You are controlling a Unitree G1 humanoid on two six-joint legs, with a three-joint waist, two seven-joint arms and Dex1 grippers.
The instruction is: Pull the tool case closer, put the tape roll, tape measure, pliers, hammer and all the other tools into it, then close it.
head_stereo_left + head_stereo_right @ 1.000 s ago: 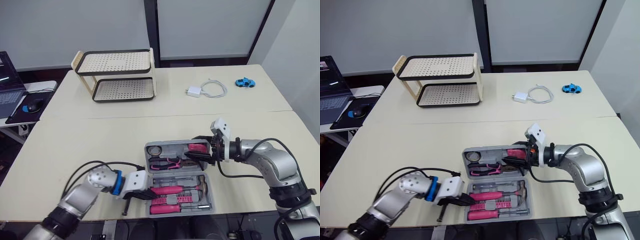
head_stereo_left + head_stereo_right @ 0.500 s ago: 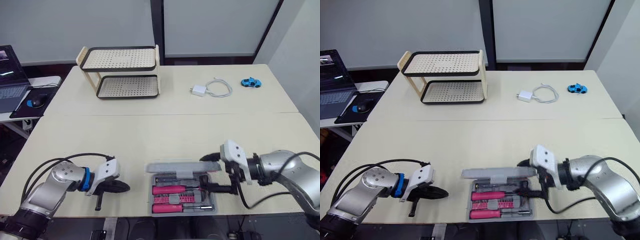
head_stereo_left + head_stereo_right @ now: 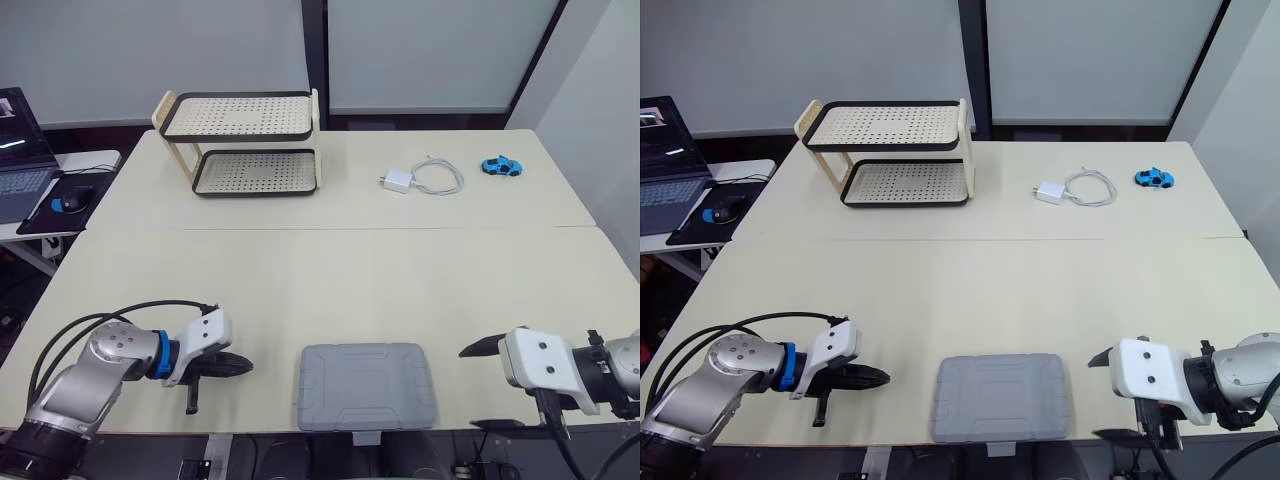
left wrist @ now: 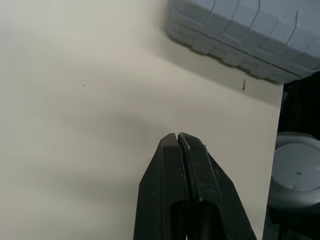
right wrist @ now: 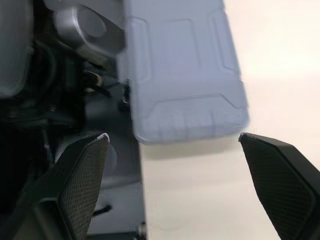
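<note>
The grey tool case point(image 3: 366, 386) lies shut and flat at the table's near edge, its latch tab hanging over the rim. My left gripper point(image 3: 240, 366) rests low over the table just left of the case, fingers shut on nothing; the left wrist view shows the closed fingertips point(image 4: 178, 136) with the case corner point(image 4: 240, 35) beyond. My right gripper point(image 3: 472, 388) hovers a short way right of the case, wide open and holding nothing. In the right wrist view the case lid point(image 5: 180, 75) lies ahead between the spread fingers.
A two-tier perforated rack point(image 3: 245, 140) stands at the back left. A white charger with cable point(image 3: 420, 180) and a blue toy car point(image 3: 497, 165) lie at the back right. A side table with a mouse point(image 3: 70, 202) stands off the left edge.
The case lid has come down from half-raised to fully shut. My right gripper has pulled back to the right, away from the case. The left gripper has moved off to the left.
</note>
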